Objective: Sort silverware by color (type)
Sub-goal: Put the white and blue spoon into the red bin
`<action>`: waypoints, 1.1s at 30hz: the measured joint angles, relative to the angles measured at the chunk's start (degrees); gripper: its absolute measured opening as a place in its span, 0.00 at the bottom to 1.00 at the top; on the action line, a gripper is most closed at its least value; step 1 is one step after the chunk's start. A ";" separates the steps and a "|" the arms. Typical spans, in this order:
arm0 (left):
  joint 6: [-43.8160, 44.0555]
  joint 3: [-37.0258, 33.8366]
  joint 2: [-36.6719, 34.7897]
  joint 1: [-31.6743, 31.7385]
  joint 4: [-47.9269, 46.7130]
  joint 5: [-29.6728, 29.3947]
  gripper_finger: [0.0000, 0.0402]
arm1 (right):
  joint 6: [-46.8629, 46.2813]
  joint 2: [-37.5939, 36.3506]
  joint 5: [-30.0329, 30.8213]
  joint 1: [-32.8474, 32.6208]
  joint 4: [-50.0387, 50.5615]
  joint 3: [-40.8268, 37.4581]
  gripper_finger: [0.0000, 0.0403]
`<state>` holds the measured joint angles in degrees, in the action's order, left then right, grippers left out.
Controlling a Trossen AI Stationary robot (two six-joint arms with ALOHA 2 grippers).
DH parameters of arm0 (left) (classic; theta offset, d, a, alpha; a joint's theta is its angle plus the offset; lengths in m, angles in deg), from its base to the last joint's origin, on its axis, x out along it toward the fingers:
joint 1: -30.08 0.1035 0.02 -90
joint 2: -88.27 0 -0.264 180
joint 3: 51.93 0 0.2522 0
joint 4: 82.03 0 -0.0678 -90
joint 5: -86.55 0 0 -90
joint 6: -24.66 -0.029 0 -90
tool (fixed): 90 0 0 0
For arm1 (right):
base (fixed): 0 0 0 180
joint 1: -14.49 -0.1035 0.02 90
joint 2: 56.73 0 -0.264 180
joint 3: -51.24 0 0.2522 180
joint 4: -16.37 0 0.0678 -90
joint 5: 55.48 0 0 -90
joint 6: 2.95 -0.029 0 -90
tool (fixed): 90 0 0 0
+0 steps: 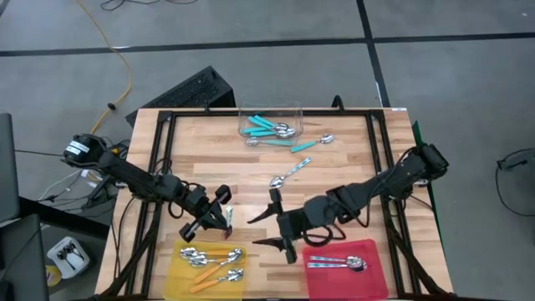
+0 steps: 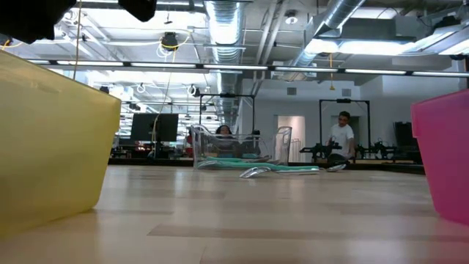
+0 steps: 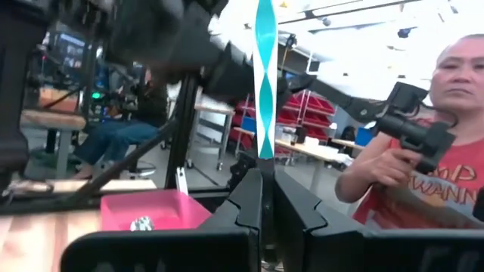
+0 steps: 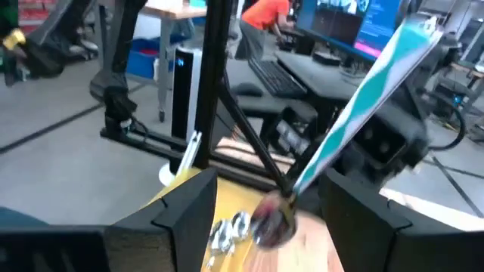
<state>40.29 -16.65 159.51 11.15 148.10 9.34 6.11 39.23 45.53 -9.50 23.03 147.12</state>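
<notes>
My left gripper (image 1: 221,213) is shut on a teal-handled spoon (image 4: 355,106), above the far edge of the yellow tray (image 1: 177,276). The tray holds orange-handled spoons (image 1: 209,266). My right gripper (image 1: 274,227) is open and empty. It faces the left gripper from the right, beside the red tray (image 1: 372,280), which holds silver spoons (image 1: 338,263). A clear tub (image 1: 269,125) with teal spoons stands at the far side. A teal spoon (image 1: 308,145) and a silver spoon (image 1: 288,174) lie flat on the table. My left gripper pinches the teal spoon's handle (image 3: 264,155) between its two fingers. The handle's free end (image 3: 265,45) sticks out past the fingertips. The spoon is lifted clear and slants, its bowl (image 4: 272,219) lowest. The exact place of contact is hidden by the fingers.
Black frame rails run around the wooden table (image 1: 251,180). The middle of the table between the tub and the trays is wood with a spoon lying on it. A person (image 3: 423,151) holding a dark device stands beyond the table. Others sit in the room behind (image 2: 341,136).
</notes>
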 joint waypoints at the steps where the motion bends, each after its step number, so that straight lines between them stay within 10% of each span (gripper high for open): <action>1: 0.20 0.00 0.43 -0.01 0.01 -0.10 0.00 | -0.03 -0.02 -0.73 0.52 -0.24 0.04 0.63; 21: -2.67 2.49 1.12 -0.03 0.79 -0.01 0.00 | -2.41 6.28 -8.29 5.29 -11.49 -0.02 0.63; 33: -10.85 2.53 1.11 -0.12 -1.20 -12.25 0.00 | -3.65 6.57 -3.25 6.51 -12.61 0.02 0.63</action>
<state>29.44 -14.12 160.63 11.03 146.90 -2.91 2.46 45.80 42.28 -2.98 10.42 147.15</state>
